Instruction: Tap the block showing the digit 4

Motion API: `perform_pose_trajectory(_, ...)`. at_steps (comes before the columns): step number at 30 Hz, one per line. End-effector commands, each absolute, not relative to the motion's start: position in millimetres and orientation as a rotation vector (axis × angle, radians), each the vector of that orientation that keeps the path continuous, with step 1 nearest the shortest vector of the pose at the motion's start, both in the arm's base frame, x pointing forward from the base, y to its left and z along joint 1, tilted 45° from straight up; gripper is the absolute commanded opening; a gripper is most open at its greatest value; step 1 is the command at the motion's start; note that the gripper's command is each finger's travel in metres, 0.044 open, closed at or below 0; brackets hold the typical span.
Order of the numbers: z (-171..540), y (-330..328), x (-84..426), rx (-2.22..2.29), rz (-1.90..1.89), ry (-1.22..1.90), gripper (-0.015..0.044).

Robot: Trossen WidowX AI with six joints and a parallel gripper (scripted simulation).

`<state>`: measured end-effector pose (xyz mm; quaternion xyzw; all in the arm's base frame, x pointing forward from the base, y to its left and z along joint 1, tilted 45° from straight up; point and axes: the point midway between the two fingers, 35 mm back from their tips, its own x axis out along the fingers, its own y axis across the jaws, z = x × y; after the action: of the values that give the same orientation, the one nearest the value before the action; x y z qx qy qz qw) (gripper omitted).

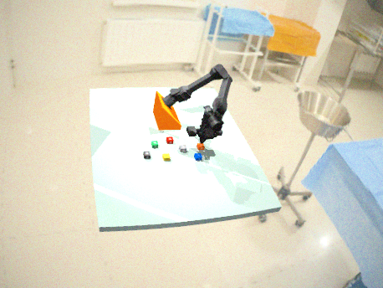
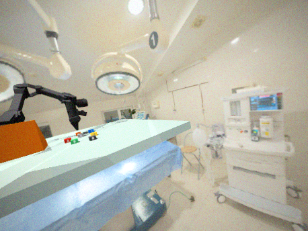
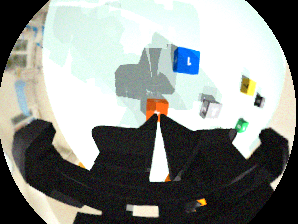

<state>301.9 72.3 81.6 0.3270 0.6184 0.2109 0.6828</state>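
Note:
An orange-red block [image 1: 201,146] [image 2: 78,133] [image 3: 157,105] sits under my gripper [image 1: 201,141] [image 2: 77,129] [image 3: 158,116]. The gripper points down and is shut, its tips together with nothing seen between them. They appear just above the block; whether they touch it I cannot tell. The tips cover part of its top in the wrist view, and its digit cannot be read. A blue block [image 1: 198,156] [image 3: 180,60] shows a 1. A grey block [image 1: 183,148] [image 3: 210,108] is beside the orange-red one; its digit is unclear.
Yellow [image 1: 166,157] [image 3: 247,86], black [image 1: 146,155] [image 3: 259,101], green [image 1: 155,144] [image 3: 241,125] and red [image 1: 170,140] [image 2: 67,140] blocks stand farther off, digits unclear. An orange wedge [image 1: 168,122] [image 2: 23,141] stands by the arm's base on the pale table [image 1: 138,201].

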Motion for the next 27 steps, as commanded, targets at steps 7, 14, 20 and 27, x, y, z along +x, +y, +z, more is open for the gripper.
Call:
perform_pose_trajectory(7, 68.8, 84.6, 302.2, 0.739, 0.473, 1.395, 0.0020)
perform_pose_trajectory(14, 68.1, 85.3, 302.3, 0.739, 0.473, 1.394, 0.0020)
perform_pose_trajectory(20, 89.1, 64.3, 298.2, 0.738, 0.472, 1.395, 0.0020)
perform_pose_trajectory(27, 172.3, 54.4, 263.5, 0.738, 0.470, 1.397, 0.0178)
